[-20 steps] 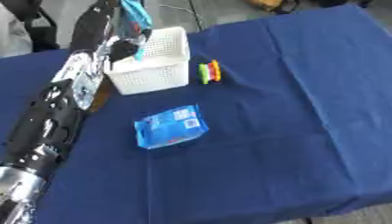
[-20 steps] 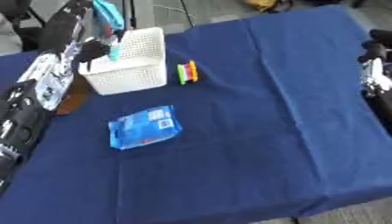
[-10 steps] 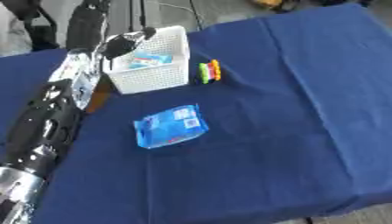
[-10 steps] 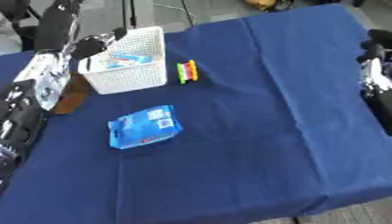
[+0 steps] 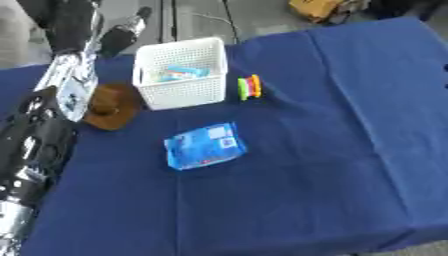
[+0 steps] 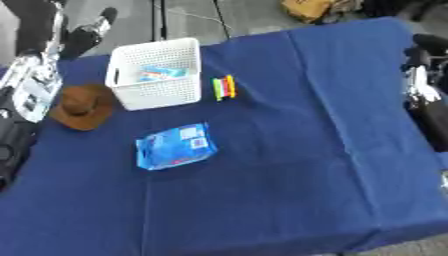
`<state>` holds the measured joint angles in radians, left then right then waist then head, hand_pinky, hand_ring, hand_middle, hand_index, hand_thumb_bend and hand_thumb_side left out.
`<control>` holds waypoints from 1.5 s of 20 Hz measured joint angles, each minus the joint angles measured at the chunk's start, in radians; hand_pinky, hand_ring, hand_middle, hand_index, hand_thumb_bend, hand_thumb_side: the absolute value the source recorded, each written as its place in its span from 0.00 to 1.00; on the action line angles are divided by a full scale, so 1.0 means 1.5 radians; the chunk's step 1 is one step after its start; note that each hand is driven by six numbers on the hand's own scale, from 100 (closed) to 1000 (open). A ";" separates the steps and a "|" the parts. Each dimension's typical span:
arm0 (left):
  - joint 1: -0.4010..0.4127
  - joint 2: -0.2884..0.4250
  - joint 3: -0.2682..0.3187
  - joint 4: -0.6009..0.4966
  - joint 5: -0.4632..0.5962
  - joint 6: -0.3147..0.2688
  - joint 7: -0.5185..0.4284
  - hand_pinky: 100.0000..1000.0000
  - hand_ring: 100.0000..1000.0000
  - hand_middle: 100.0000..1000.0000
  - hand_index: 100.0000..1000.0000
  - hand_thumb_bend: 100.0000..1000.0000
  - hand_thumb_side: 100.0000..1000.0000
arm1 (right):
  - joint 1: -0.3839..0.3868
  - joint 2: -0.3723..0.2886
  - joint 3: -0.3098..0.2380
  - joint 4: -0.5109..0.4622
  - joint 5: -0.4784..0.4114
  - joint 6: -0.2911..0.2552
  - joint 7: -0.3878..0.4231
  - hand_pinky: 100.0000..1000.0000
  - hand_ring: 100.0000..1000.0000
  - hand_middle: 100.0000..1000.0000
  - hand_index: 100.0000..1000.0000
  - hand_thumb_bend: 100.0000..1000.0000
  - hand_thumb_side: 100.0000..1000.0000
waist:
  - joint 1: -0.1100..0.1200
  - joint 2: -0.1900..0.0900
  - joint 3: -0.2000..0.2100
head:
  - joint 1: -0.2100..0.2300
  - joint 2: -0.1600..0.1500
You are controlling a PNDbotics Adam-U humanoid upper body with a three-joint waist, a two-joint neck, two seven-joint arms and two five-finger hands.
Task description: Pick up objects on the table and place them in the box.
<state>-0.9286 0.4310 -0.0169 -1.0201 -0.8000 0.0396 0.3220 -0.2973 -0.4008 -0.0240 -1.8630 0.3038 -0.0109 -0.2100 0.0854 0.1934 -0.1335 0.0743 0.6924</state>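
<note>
A white lattice box (image 5: 189, 92) stands at the table's back left, and a light blue packet (image 5: 181, 73) lies inside it. On the blue cloth in front of the box lies a larger blue packet (image 5: 204, 146). To the right of the box rests a small green, yellow and red thing (image 5: 249, 87). My left hand (image 5: 122, 34) hangs open above and to the left of the box and holds nothing. My left arm runs down the left edge. In the right eye view my right hand (image 6: 422, 82) hangs partly open at the table's right edge.
A brown hat (image 5: 109, 106) lies left of the box, close to my left arm. The blue cloth (image 5: 332, 150) covers the whole table and drops off at the front and right edges. Dark and yellow clutter sits on the floor beyond the far edge.
A second ago my left hand held the light blue packet over the box. The packet now lies inside, and the hand has drawn back up and to the left, uncovering the hat.
</note>
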 measured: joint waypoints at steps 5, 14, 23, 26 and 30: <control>0.051 0.028 -0.020 -0.062 0.082 -0.008 -0.053 0.69 0.73 0.72 0.81 0.54 0.87 | 0.005 0.000 0.000 0.010 0.000 0.000 0.000 0.50 0.64 0.67 0.83 0.00 0.68 | -0.007 -0.023 0.027 | -0.003 0.012; 0.153 0.056 -0.032 -0.188 0.186 -0.051 -0.265 0.64 0.71 0.69 0.79 0.48 0.88 | 0.005 0.000 0.003 0.027 -0.002 -0.003 0.007 0.50 0.64 0.67 0.83 0.00 0.68 | -0.022 -0.057 0.060 | -0.006 0.036; 0.265 0.031 -0.003 -0.298 0.334 -0.095 -0.299 0.59 0.66 0.65 0.76 0.44 0.89 | -0.003 -0.006 0.012 0.029 -0.004 -0.004 0.020 0.50 0.64 0.67 0.83 0.00 0.68 | -0.041 -0.060 0.081 | 0.006 0.047; 0.276 0.022 0.005 -0.314 0.354 -0.093 -0.298 0.57 0.64 0.62 0.75 0.43 0.90 | -0.005 -0.007 0.013 0.029 -0.004 -0.004 0.023 0.50 0.64 0.67 0.83 0.00 0.68 | -0.040 -0.059 0.083 | 0.007 0.047; 0.288 0.014 0.014 -0.324 0.372 -0.089 -0.293 0.57 0.64 0.62 0.74 0.43 0.90 | -0.011 -0.007 0.017 0.029 -0.004 -0.005 0.030 0.50 0.64 0.67 0.83 0.00 0.68 | -0.045 -0.054 0.086 | 0.006 0.047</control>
<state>-0.4965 0.4525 0.0047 -1.5059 -0.2418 -0.0942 -0.1180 -0.3142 -0.4112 0.0021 -1.8200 0.2976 -0.0182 -0.1654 0.0172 0.1127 -0.0041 0.0838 0.7629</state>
